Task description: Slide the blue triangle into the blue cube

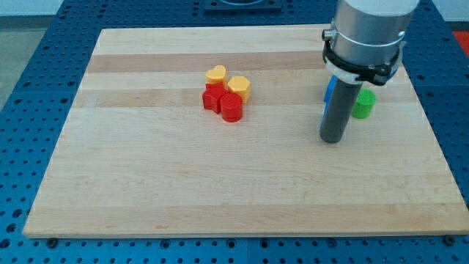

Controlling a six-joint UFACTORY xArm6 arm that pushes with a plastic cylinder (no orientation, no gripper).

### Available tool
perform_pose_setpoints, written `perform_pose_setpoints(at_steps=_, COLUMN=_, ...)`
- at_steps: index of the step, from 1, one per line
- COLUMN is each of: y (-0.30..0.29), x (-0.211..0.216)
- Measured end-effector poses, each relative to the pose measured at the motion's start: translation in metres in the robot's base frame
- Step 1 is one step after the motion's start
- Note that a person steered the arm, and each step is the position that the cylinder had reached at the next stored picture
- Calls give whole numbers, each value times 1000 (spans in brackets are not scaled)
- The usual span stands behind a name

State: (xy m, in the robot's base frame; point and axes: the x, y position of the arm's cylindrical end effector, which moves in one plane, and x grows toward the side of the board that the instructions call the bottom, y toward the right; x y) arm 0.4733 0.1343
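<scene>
My tip (332, 139) rests on the table (183, 183) toward the view's right; it is the blunt lower end of a straight dark rod, so there are no fingers to spread or press together, and it holds nothing. The rod rises from the tip into a wide grey cylinder ringed by a black band, which covers part of the table near the view's top right.

Just above the tip, along the rod's left edge, narrow slivers of blue (327, 94) show. The rod hides nearly all of them, so I cannot tell which sliver is the blue triangle and which the blue cube, nor whether the 2 touch each other. The blue sits right against the rod in this view; real contact cannot be confirmed.

Near the tip, up and to the view's right, stands a green block (363, 104) that looks like a short cylinder, partly tucked behind the rod.

Well apart from the tip, toward the view's left and slightly up, 4 blocks huddle in a tight cluster: a yellow heart (215, 74) at the top, a yellow block (239, 87) beside it, a red block (213, 97) and a red cylinder (231, 108) below.

The table is pale wood with lengthwise bands of grain, lying on a blue perforated base (29, 88).
</scene>
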Motion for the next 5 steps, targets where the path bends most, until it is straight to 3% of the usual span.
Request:
perform_pose_setpoints(at_steps=3, y=2, x=-32)
perform_pose_setpoints(at_steps=5, y=7, x=-31)
